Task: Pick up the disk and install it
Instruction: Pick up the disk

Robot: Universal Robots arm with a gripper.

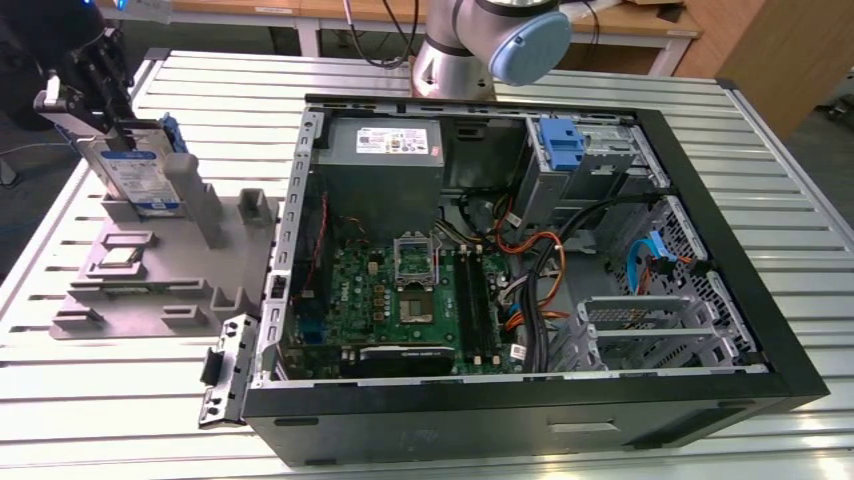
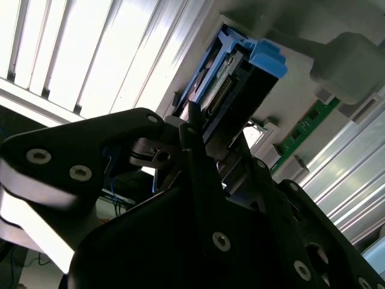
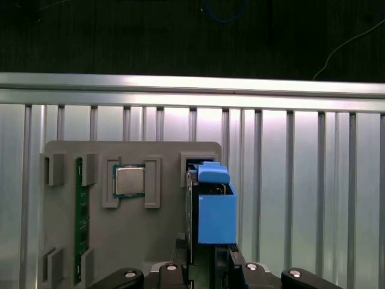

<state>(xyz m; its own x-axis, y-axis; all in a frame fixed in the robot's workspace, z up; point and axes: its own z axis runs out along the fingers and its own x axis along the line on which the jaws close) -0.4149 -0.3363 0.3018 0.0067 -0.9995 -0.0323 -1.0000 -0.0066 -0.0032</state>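
At ten o'clock from the open computer case (image 1: 507, 410), the gripper (image 1: 114, 125) looks clamped on the disk (image 1: 144, 175), which stands upright in the grey fixture (image 1: 134, 290) on the desk (image 1: 120, 400), its edge presented for grasping.

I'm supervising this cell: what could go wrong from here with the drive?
The disk stands upright in the grey fixture with the claw at its top; a skewed lift could jam it or drag the fixture. The processor chip beside it could get knocked. Loose cables in the computer case could snag it.
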